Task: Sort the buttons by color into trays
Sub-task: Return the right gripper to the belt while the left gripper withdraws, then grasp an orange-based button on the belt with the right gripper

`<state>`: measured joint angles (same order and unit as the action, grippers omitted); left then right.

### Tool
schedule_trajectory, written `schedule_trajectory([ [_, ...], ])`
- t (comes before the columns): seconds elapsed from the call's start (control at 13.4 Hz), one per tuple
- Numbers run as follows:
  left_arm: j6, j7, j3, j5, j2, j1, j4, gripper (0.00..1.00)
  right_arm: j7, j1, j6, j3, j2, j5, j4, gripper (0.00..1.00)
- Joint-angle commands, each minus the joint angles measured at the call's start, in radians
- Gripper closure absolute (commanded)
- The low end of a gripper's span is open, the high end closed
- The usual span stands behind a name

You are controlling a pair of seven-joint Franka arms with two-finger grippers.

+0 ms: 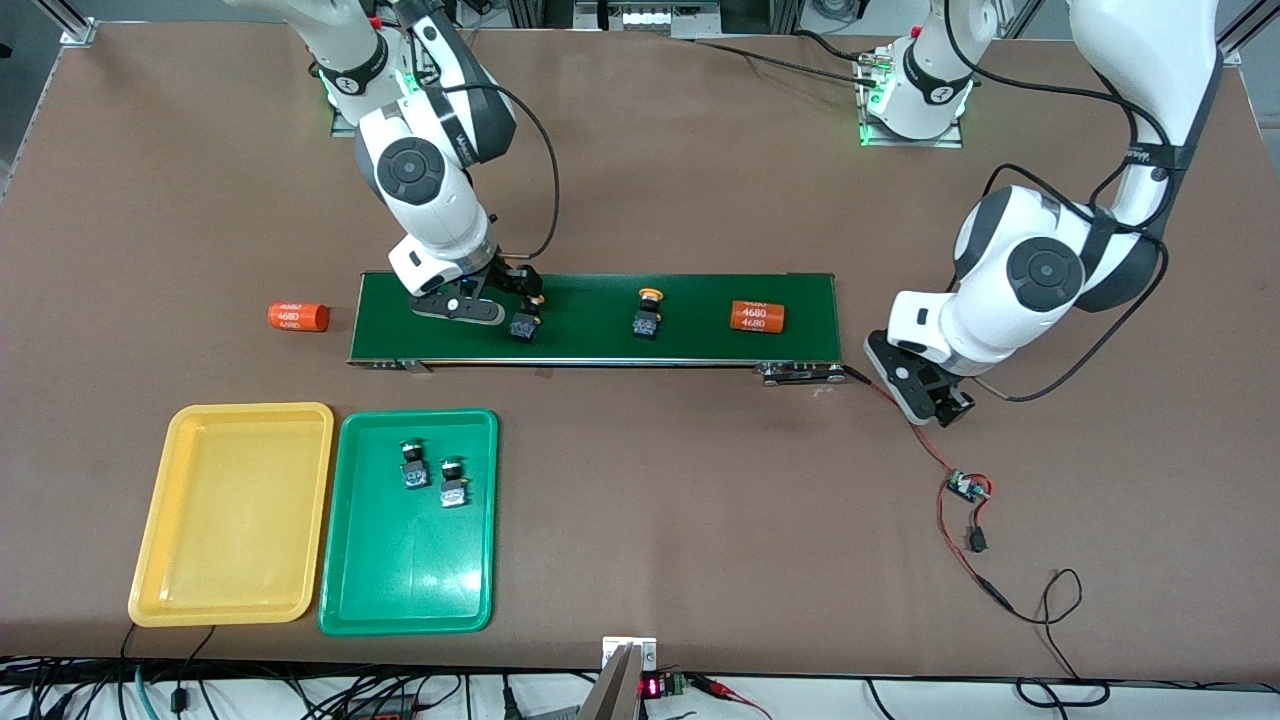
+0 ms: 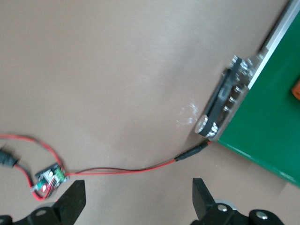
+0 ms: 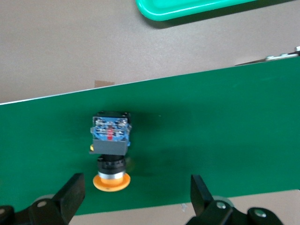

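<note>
Buttons (image 3: pixel 109 149): black bodies, blue terminal ends, round yellow-orange caps.

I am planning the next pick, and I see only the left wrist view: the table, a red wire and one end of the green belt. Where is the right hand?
Observer: The right hand hangs open over a yellow button on the belt, toward the right arm's end.
Operator: Are there more buttons on the belt?
Observer: Yes, a second yellow button is mid-belt, between the first one and an orange cylinder.
Operator: And the green ones?
Observer: Both green buttons lie in the green tray, which is beside the yellow tray.
</note>
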<state>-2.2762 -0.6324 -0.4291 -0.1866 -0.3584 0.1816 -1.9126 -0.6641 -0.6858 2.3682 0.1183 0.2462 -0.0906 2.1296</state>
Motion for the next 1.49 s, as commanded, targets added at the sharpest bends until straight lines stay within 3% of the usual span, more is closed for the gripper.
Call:
schedule_trajectory([
  [0.0, 0.020, 0.234, 0.026, 0.015, 0.042, -0.021, 0.007, 0.00, -0.047, -0.004, 0.037, 0.006, 0.025, 0.005, -0.005, 0.00],
  [0.22, 0.043, 0.434, 0.045, 0.016, 0.044, -0.021, 0.052, 0.00, -0.051, 0.012, 0.040, 0.007, 0.042, 0.005, -0.005, 0.00],
  [0.45, 0.154, 0.511, 0.093, 0.016, 0.049, -0.024, 0.139, 0.00, -0.048, 0.017, 0.042, 0.009, 0.050, 0.005, -0.007, 0.00],
  [0.74, 0.228, 0.629, 0.202, 0.019, 0.045, -0.036, 0.225, 0.00, -0.038, 0.019, 0.063, 0.011, 0.087, 0.006, -0.007, 0.01],
  [0.82, 0.239, 0.634, 0.255, 0.053, 0.049, -0.075, 0.237, 0.00, -0.035, 0.019, 0.068, 0.011, 0.091, 0.008, -0.007, 0.16],
  [0.89, 0.282, 0.625, 0.315, 0.102, 0.055, -0.099, 0.260, 0.00, -0.022, 0.019, 0.068, 0.011, 0.091, 0.009, -0.007, 0.41],
  [1.04, 0.380, 0.625, 0.354, 0.145, 0.058, -0.114, 0.338, 0.00, 0.024, 0.035, 0.060, 0.012, 0.082, 0.009, -0.007, 0.77],
  [1.27, 0.532, 0.635, 0.362, 0.147, 0.078, -0.116, 0.461, 0.00, 0.034, 0.046, 0.056, 0.014, 0.068, 0.009, -0.020, 0.98],
  [1.42, 0.593, 0.643, 0.363, 0.150, 0.119, -0.113, 0.474, 0.00, 0.040, 0.084, -0.048, 0.014, 0.053, 0.011, -0.097, 0.98],
])
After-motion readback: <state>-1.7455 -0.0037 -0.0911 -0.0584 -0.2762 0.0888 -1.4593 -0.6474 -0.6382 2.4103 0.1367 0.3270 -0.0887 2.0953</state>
